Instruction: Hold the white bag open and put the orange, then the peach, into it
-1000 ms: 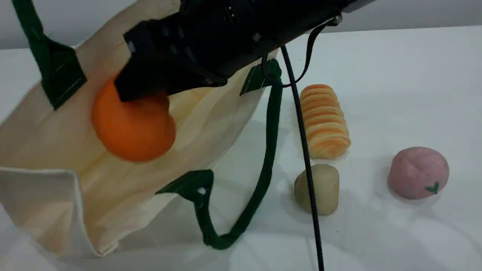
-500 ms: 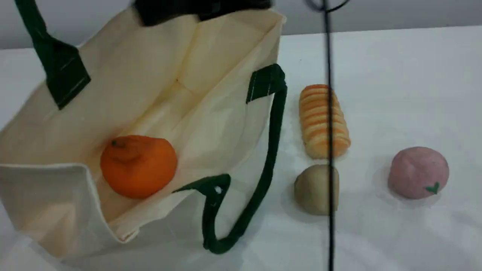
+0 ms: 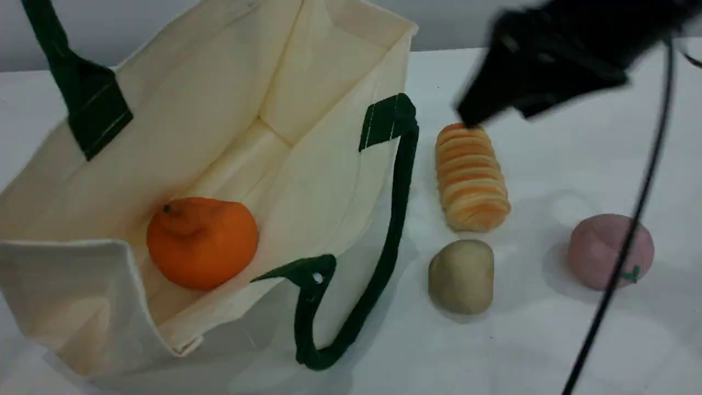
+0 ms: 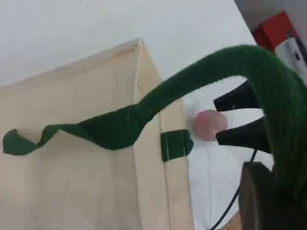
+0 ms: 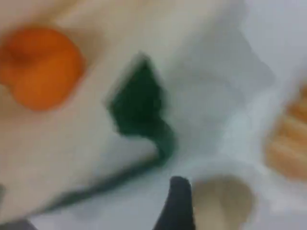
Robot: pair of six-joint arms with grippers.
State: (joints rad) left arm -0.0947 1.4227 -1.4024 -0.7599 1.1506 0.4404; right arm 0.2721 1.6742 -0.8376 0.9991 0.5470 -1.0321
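The white bag (image 3: 307,181) stands open at the left, its mouth wide. The orange (image 3: 202,241) lies inside it on the lower wall, free of both grippers. My left gripper (image 4: 273,191) is shut on one dark green strap handle (image 4: 216,81) and holds it up; this gripper is out of the scene view. The peach (image 3: 603,249) rests on the table at the far right. My right gripper (image 3: 493,107), blurred with motion, hangs open above the striped roll, left of and above the peach, with nothing between its fingers.
An orange-and-cream striped bread roll (image 3: 471,175) and a beige lump (image 3: 460,274) lie between the bag and the peach. The bag's second green handle (image 3: 378,274) loops onto the table. A black cable (image 3: 630,236) crosses in front of the peach.
The right gripper let go of the orange, which dropped into the bag. The arm then rose out of the bag and swung right, toward the roll and the peach.
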